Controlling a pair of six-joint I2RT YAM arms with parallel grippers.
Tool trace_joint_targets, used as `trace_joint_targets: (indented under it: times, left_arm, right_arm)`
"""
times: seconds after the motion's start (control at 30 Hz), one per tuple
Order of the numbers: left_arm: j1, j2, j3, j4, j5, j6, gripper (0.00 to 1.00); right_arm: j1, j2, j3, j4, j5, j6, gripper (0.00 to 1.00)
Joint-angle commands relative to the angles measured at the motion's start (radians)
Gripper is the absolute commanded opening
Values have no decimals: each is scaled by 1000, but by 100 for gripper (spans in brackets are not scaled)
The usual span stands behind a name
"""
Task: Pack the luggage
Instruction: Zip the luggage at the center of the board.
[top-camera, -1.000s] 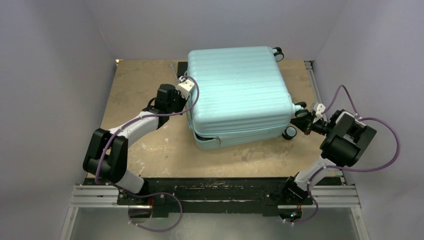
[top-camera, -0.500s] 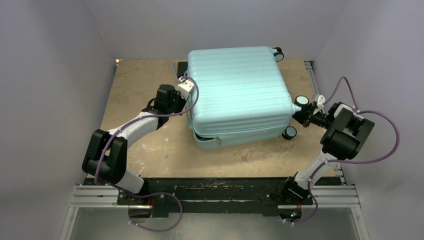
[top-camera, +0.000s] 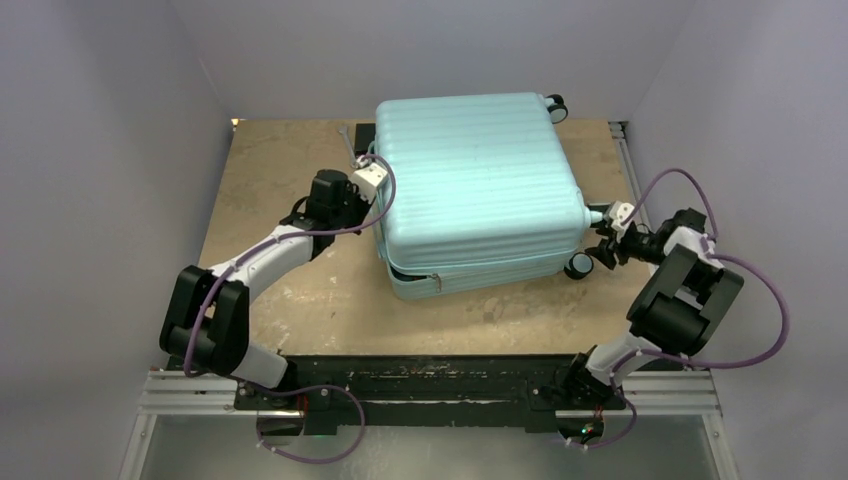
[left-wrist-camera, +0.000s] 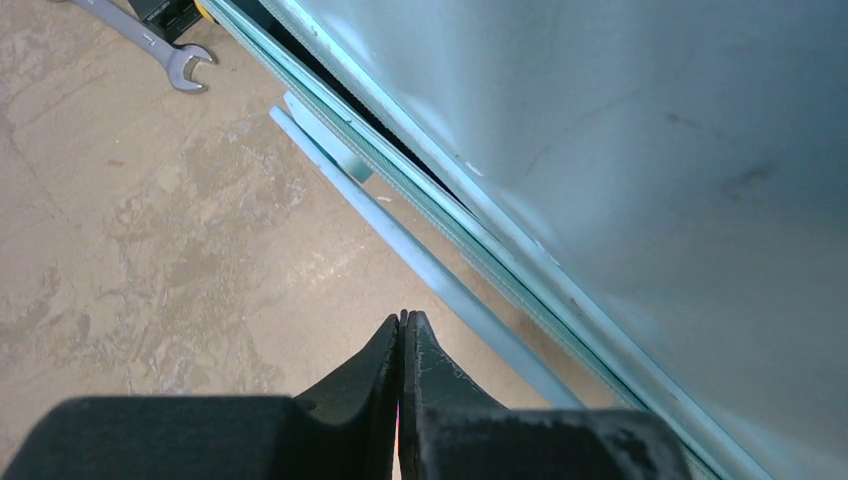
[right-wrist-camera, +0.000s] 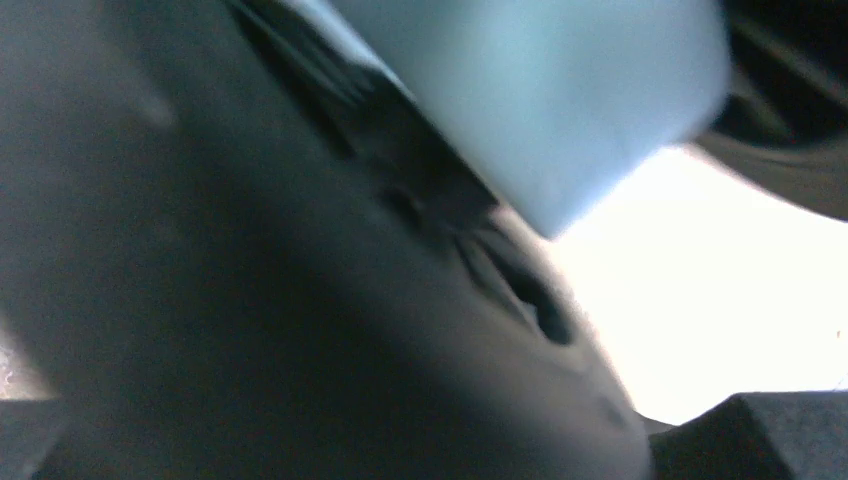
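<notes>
Luggage (top-camera: 475, 190), pale mint and ribbed, lies flat toward the far side of the tan table (top-camera: 280, 170), with a dark gap under the lid at its near-left edge. My left pincer (left-wrist-camera: 402, 325) is clenched on nothing, its tips just beside that edge. My right pincer (top-camera: 604, 244) is near a wheel (top-camera: 578, 264) on the right side of the luggage. That view is blurred, so I cannot tell its grip. A wrench (left-wrist-camera: 150, 40) lies on the table.
</notes>
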Motion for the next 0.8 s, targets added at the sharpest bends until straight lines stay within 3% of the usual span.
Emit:
trace_joint_targets:
  times: [0.0,0.13,0.2,0.3,0.43,0.57,0.6,0.67,0.77]
  left_arm:
    - [-14,-8,2,-135,71,95,0]
    - [-14,-15,-11,-141,89,126,0]
    - [-14,-13,-15,-137,80,135,0]
    - [-14,2,-10,-122,20,124,0]
    - [-14,35,13,-101,-120,95,0]
    - [-7,35,27,-81,-145,44,0]
    - [4,30,35,-84,-109,31,3]
    - [40,20,54,-95,0,-7,23]
    - [93,35,97,-123,131,-60,48]
  right_arm:
    - [-41,91,45,-87,128,-136,59]
    - [-123,279,211,-398,49,-374,59]
    - [-139,322,257,-433,13,-355,59]
    - [-135,328,258,-393,9,-328,60]
    - [-134,290,245,-246,-19,-140,61]
    - [-130,204,181,-49,-35,59,62]
    - [-130,188,171,18,-42,139,62]
    - [-130,176,168,76,-61,206,64]
    - [-122,198,205,11,-101,177,72]
